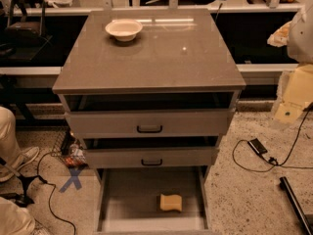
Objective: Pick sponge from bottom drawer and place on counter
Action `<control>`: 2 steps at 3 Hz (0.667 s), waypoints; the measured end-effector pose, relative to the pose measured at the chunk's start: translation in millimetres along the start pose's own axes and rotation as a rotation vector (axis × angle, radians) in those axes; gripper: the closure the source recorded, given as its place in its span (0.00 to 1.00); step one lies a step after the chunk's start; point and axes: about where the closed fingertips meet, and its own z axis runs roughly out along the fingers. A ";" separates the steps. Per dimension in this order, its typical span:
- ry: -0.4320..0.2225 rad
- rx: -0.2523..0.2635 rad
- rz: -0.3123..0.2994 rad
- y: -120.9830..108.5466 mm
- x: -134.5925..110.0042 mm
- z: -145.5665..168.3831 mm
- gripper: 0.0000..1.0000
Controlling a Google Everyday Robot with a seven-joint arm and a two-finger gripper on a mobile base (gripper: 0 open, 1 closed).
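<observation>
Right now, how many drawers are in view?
3, stacked under the counter: the top drawer, the middle drawer below it, and the bottom drawer lowest, holding the sponge. The gripper is out of view.

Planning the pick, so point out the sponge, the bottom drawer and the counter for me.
sponge (170, 202), camera view, centre of its top face.
bottom drawer (131, 192), camera view, bare floor left of the sponge.
counter (161, 58), camera view, bare middle of the top slab.
pincer: not in this view.

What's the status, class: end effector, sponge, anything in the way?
End effector not in view. Sponge lying in open bottom drawer, front right. Bowl on counter, back left. Nothing on top of sponge.
</observation>
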 end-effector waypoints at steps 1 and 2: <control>0.000 0.000 0.000 0.0 0.0 0.0 0.00; -0.044 -0.049 0.031 9.8 2.1 9.6 0.00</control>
